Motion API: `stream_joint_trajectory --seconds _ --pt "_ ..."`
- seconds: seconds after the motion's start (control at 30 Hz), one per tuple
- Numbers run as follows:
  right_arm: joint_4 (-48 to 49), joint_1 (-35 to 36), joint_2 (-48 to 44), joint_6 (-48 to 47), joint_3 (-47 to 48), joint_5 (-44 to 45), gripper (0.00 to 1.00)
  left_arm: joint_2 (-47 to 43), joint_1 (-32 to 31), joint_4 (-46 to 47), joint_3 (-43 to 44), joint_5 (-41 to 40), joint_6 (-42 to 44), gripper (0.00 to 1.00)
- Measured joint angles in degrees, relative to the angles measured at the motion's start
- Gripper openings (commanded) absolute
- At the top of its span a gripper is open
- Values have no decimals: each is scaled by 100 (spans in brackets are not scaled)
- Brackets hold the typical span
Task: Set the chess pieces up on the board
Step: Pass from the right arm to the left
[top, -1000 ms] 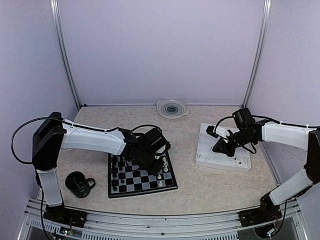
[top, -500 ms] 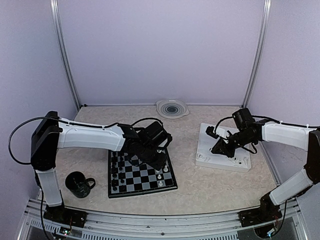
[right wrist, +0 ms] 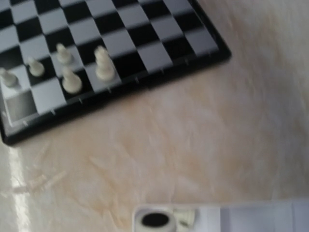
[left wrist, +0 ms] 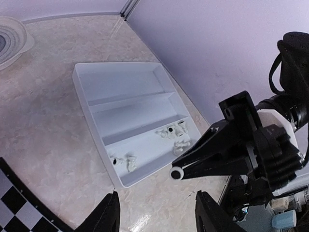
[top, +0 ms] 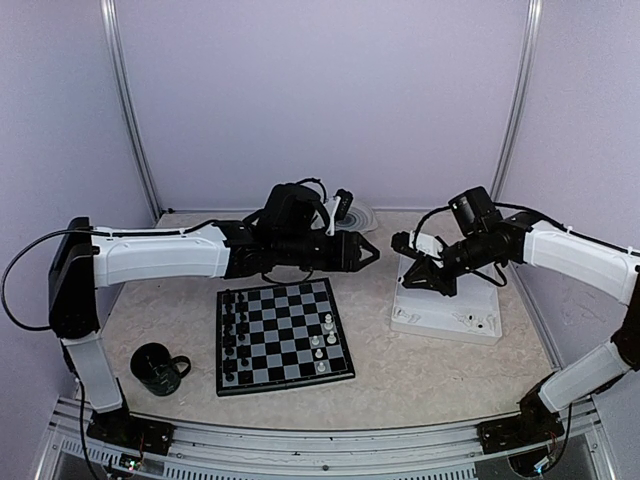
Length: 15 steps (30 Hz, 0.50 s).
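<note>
**Operator:** Where is the board, and what stands on it?

**Technician:** The board (top: 280,332) lies flat on the counter (top: 420,370), in front of the left arm. Black chess pieces (top: 233,335) stand along its left side. A few white chess pieces (top: 322,340) stand near its right edge. The right wrist view shows that white group close up, though blurred: five men just inside the black border.

**Operator:** And off the board?

**Technician:** Loose white chessmen (left wrist: 175,135) lie in an end compartment of the white tray (left wrist: 125,104), right of the board. The left wrist view looks into that compartment. The left claw (left wrist: 157,205) hangs above the counter between board and tray, its fingers apart with nothing between them. The right claw (top: 408,258) hangs over the tray's left end, facing the left claw. Its fingers are nearly together.
</note>
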Motion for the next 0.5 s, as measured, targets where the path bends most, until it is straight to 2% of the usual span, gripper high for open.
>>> stream_joint_trajectory --seconds 0.2,0.5 --pt "-96 323 0 2 229 57 12 468 28 802 0 750 -509 49" --pt "-166 446 2 48 323 168 12 813 9 1222 0 1381 -861 46"
